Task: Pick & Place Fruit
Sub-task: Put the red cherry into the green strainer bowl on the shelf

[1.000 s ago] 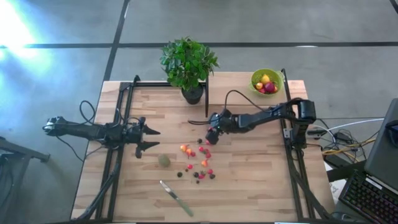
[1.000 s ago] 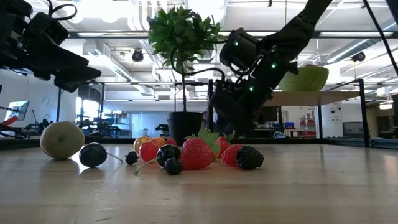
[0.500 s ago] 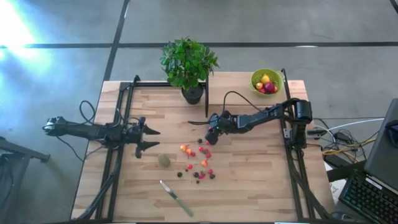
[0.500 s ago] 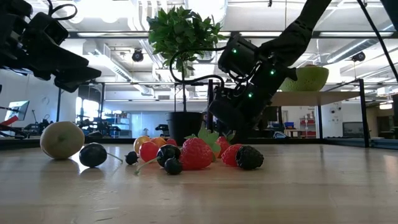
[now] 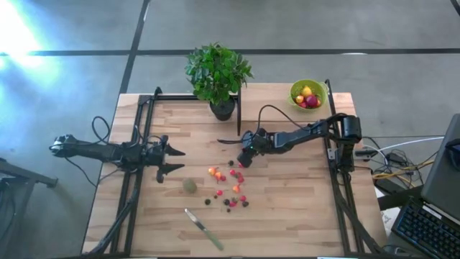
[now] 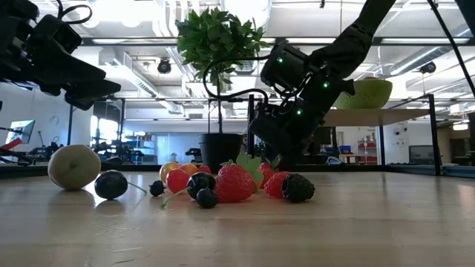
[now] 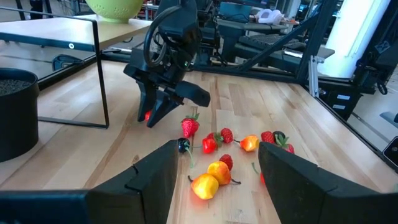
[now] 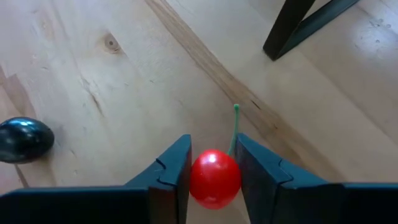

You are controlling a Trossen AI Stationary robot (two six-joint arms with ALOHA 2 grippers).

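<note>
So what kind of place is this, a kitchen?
Probably a robot lab or workshop, not a kitchen. Behind the wooden table is a big hall with ceiling lights, pipes and more workbenches, and a keyboard sits beside the table.

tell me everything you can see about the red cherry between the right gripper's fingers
The red cherry is a small, glossy, round toy fruit, plastic by its look, with a thin green stem rising from it. It sits low on the wooden table, with the right gripper closed on it, one dark finger on each side. A dark berry lies apart from it. In the left wrist view it shows as a red spot between the fingers.
</note>
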